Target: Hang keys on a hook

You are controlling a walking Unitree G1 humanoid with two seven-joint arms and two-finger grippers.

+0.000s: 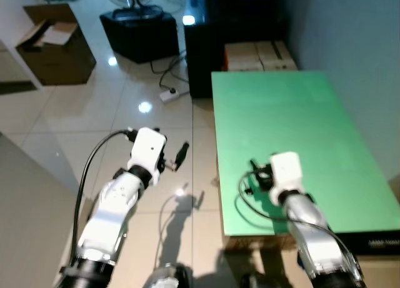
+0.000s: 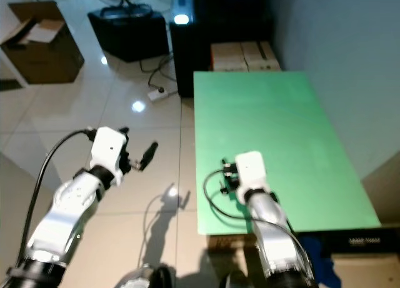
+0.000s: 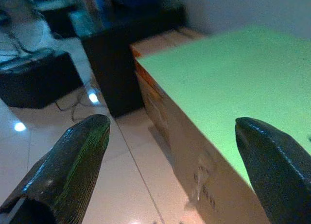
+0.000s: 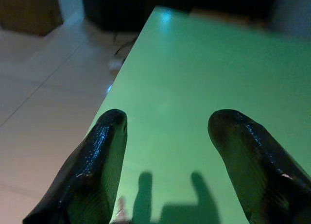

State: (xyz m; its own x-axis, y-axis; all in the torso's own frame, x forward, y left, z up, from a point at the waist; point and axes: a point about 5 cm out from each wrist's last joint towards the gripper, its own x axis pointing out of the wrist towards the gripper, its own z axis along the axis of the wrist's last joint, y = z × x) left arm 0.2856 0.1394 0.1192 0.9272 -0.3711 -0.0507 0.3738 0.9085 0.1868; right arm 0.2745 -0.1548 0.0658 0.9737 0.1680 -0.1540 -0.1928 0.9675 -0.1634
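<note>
Here both spread tools, left [image 3: 170,151] and right [image 4: 167,151], hold nothing.

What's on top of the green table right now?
The green table top looks bare apart from a small dark object and the right gripper, which hangs open over its near left part and casts a shadow. The small object may be the keys or hook. The right arm covers a small near patch.

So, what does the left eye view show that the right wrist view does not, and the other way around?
The left eye view shows the cardboard box, the fan base and the left hand over the floor. The right wrist view shows the right hand open, with its shadow below. Both show the green table and tiled floor.
</note>
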